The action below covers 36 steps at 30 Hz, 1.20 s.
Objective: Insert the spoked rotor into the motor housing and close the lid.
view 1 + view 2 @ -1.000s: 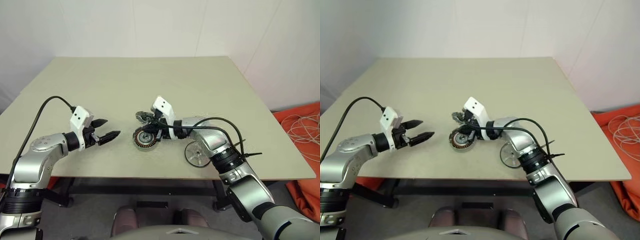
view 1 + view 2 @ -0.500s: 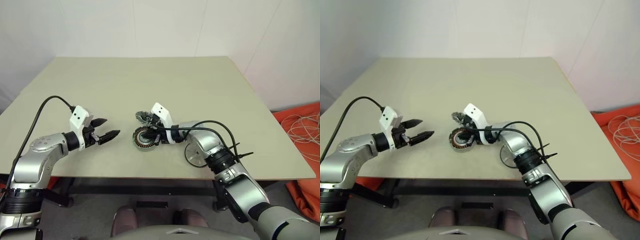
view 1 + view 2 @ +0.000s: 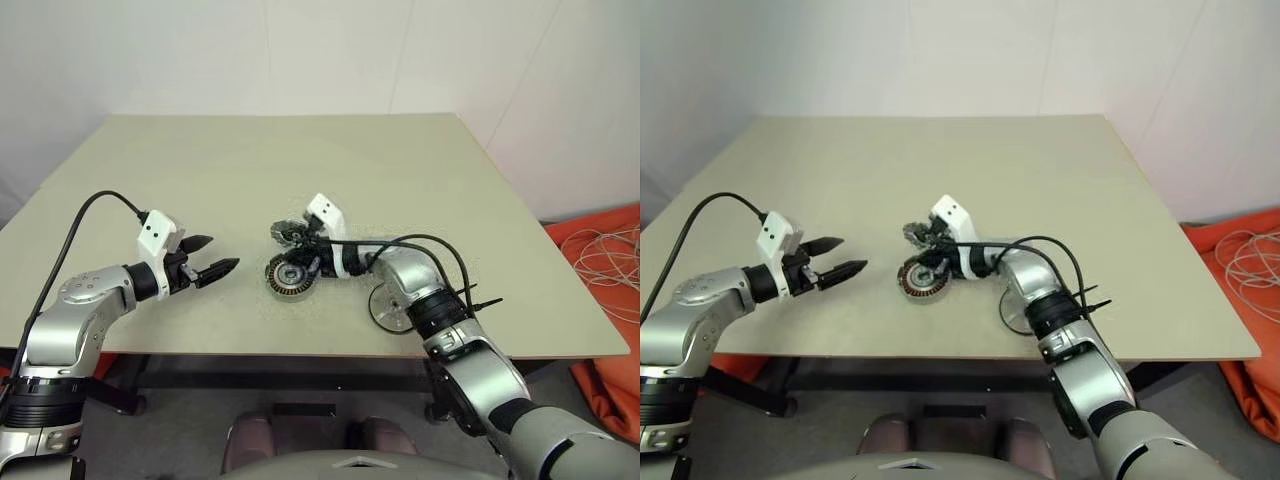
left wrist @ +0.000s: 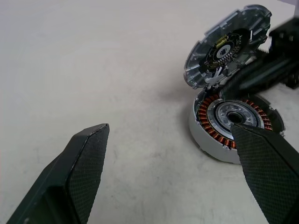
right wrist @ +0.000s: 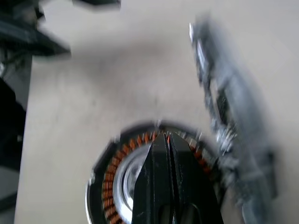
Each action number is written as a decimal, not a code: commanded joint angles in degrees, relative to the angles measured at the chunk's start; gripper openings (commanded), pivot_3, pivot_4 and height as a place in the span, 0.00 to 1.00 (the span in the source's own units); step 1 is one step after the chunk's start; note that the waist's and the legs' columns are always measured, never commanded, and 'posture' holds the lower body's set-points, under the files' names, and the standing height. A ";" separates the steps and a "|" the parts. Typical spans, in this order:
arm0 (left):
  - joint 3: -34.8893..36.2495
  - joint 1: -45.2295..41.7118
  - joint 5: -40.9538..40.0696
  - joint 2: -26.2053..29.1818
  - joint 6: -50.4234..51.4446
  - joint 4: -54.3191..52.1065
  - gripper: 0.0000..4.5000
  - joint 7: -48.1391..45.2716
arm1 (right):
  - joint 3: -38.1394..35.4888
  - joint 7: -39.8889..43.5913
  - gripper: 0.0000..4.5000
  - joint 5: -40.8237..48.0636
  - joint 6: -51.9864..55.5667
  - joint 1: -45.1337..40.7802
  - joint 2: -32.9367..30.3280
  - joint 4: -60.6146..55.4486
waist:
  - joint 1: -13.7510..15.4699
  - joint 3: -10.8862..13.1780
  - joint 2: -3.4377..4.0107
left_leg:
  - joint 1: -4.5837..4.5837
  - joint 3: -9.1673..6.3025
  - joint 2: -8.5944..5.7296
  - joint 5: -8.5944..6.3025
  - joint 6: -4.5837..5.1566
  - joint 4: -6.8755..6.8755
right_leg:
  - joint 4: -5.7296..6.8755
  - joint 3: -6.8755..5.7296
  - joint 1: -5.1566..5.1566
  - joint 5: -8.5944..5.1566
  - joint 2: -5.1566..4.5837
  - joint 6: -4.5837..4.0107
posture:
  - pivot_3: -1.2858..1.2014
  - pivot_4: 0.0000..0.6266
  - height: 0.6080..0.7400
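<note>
spoked rotor: stiff, light, slick metal, best pinched at rim | right claw: shut, empty, over motor housing | left claw: wide open, empty

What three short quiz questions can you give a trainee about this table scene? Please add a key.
1. True or false: the rotor already sits in the housing.
2. Which hand is open? A: left hand. B: right hand.
3. Fill in: the lid behind the housing is ___ (flat or tilted).

Key:
1. False. The rotor lies on the table, near its front edge.
2. A. The right hand is shut, over the housing.
3. Tilted.
</note>
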 commanded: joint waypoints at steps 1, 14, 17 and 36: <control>1.36 -1.28 -0.75 0.46 -1.03 -1.17 0.98 0.11 | -1.64 0.23 0.01 1.20 -1.00 -1.98 0.31 -1.77 | 0.04 0.00 0.00 | -0.01 0.00 0.00 0.00 0.00 0.00 | 0.00 0.00 0.00 0.01 0.00 -0.02 | 0.52 0.00 1.00; 0.99 -1.34 -1.04 0.26 -0.52 -1.63 0.98 0.39 | 6.64 2.33 0.01 -5.92 -1.90 1.83 -2.89 0.96 | 0.01 0.00 -0.01 | 0.02 0.01 0.00 0.00 0.01 -0.01 | -0.01 0.00 0.03 -0.10 0.00 0.17 | 0.52 0.00 1.00; 0.89 -1.45 -1.06 0.27 -0.52 -1.57 0.98 0.44 | 5.76 2.27 0.01 -5.21 -1.99 1.43 -2.65 0.76 | 0.00 0.00 -0.02 | 0.13 0.01 0.00 0.00 0.01 -0.01 | -0.01 0.00 0.11 -0.16 0.00 0.28 | 0.52 0.00 1.00; 0.35 -2.44 -0.24 -0.52 -3.09 0.41 0.98 0.39 | -0.64 13.60 0.01 9.38 17.35 6.01 -20.10 -31.32 | 0.30 0.00 -0.03 | 0.05 0.00 -0.02 -0.01 0.03 -0.02 | -0.05 0.01 0.10 -0.17 0.00 0.29 | 0.52 0.00 1.00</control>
